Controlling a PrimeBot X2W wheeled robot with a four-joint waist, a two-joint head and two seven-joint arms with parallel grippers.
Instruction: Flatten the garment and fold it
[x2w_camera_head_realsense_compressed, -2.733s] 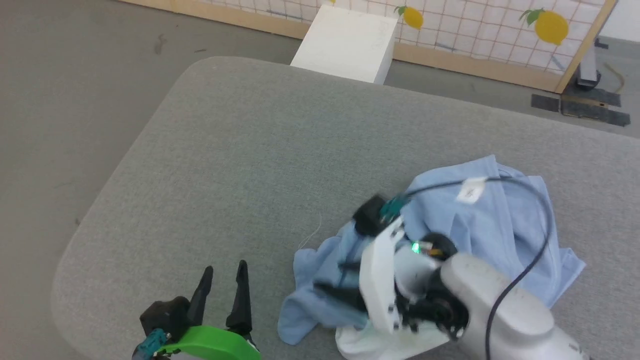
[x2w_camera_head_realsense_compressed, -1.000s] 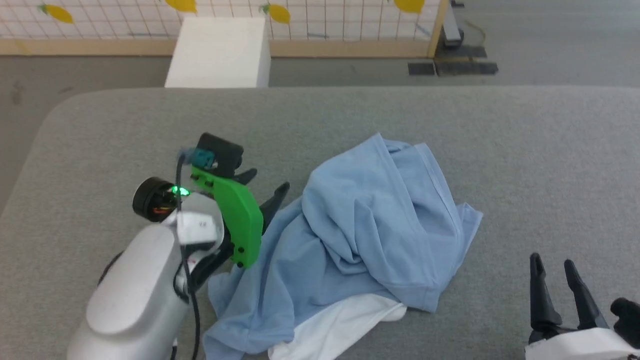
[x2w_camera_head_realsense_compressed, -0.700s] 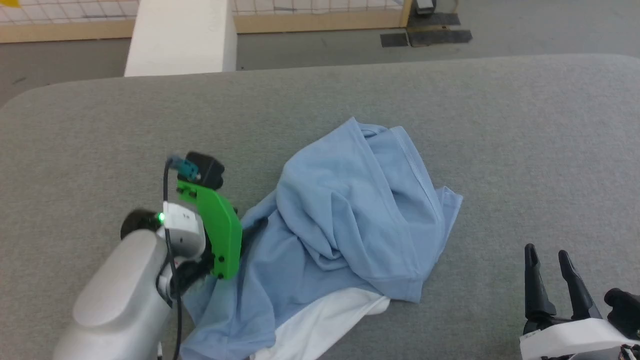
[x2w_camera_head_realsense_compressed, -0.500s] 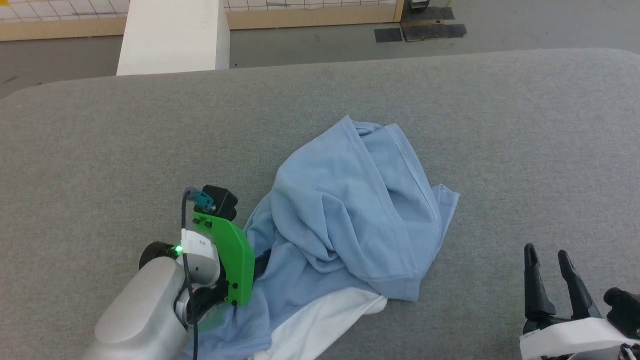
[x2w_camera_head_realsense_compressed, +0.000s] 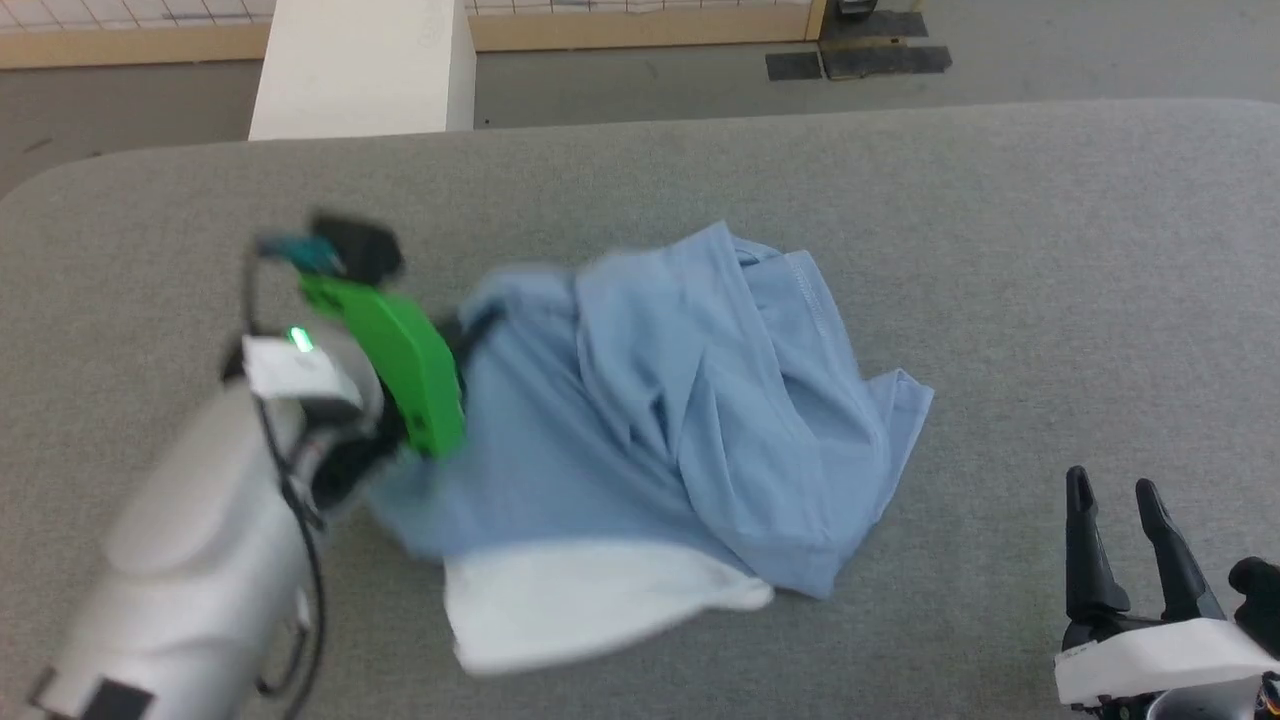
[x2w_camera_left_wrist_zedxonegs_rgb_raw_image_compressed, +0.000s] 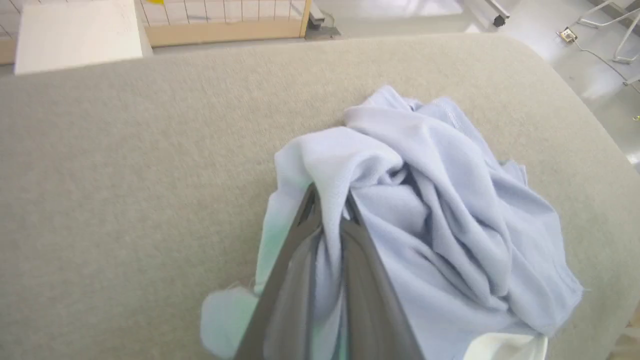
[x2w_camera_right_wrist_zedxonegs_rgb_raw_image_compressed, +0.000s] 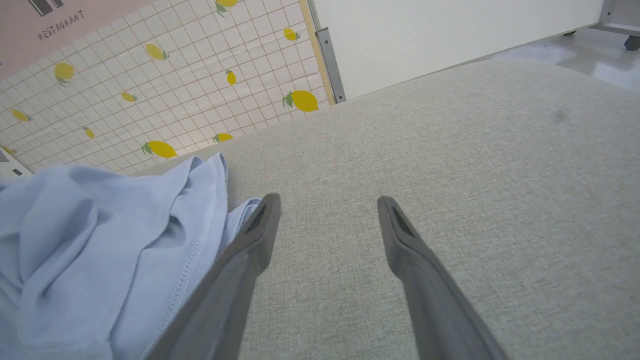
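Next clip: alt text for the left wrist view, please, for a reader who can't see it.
The left arm's two dark fingers are pinched shut on a bunched fold of the crumpled light blue knit shirt, the rest of which lies heaped on a grey fabric-covered table. A white box stands beyond the table's far edge.

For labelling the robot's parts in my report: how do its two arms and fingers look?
The left forearm is pale grey with a black cable, a green light and a bright green bracket carrying a black camera. The right gripper has a white bracket. Both have long, dark, tapered fingers.
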